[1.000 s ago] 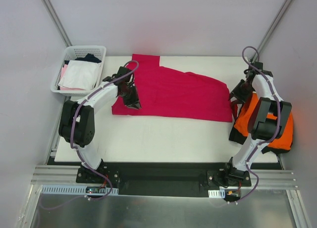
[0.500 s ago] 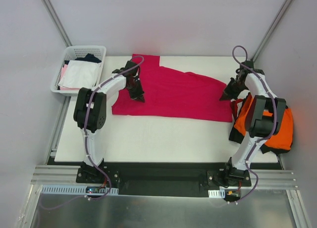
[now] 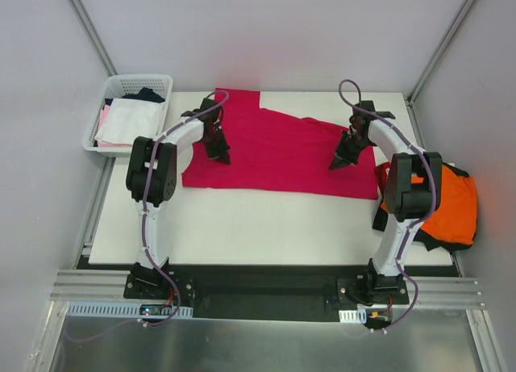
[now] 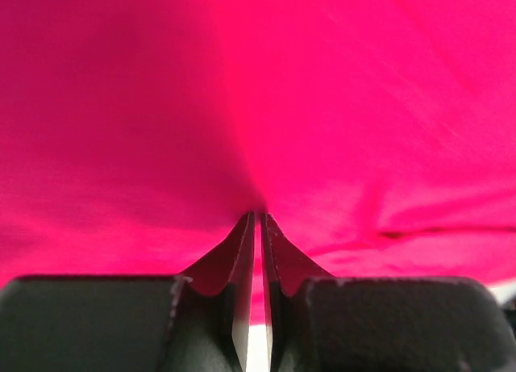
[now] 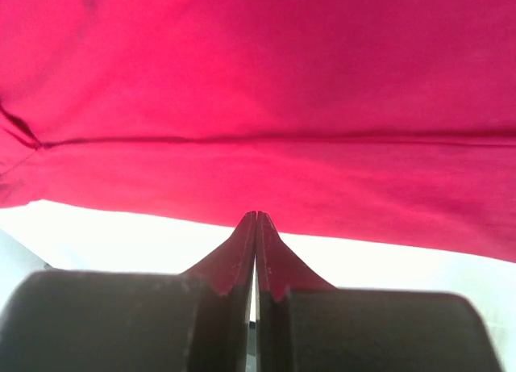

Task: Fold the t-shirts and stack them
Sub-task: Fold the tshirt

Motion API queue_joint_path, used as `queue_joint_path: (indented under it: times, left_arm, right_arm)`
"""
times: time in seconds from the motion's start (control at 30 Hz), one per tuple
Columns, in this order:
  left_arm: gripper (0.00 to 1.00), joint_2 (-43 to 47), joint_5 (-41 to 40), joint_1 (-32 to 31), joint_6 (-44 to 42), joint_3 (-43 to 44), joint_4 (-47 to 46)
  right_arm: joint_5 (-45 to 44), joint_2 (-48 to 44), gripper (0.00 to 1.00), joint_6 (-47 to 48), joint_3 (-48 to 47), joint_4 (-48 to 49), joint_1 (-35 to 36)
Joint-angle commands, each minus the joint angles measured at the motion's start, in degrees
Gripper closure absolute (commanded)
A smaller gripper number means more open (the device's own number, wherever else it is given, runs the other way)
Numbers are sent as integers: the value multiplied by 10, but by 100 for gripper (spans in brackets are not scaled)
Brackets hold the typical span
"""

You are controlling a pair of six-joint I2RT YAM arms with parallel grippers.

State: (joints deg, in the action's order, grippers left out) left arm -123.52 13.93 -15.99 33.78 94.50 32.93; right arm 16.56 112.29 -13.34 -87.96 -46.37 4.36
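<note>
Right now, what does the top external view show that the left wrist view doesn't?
Only top external: the orange t-shirt, the white basket, the right claw and the whole outline of the crimson t-shirt. Only left wrist: cloth close up beneath the nearly shut tips of the left claw. Both: the left claw on the crimson t-shirt.

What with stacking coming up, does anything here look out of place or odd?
The orange shirt lies crumpled and hangs over the table's right edge, with black cloth bunched under it. The red shirt lies flat but slanted, one sleeve reaching the far edge.
</note>
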Motion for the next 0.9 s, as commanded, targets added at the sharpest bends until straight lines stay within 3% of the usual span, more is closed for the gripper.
queue_joint_path:
  times: [0.0, 0.57, 0.87]
  left_arm:
    - [92, 41, -54, 30, 12, -35, 21]
    - [86, 120, -84, 45, 32, -136, 59]
    - [85, 159, -89, 44, 50, -198, 59]
  right_arm:
    - [14, 4, 99, -20, -26, -14, 21]
    - [-20, 5, 98, -48, -27, -30, 64]
    - [-22, -39, 98, -49, 74, -8, 72]
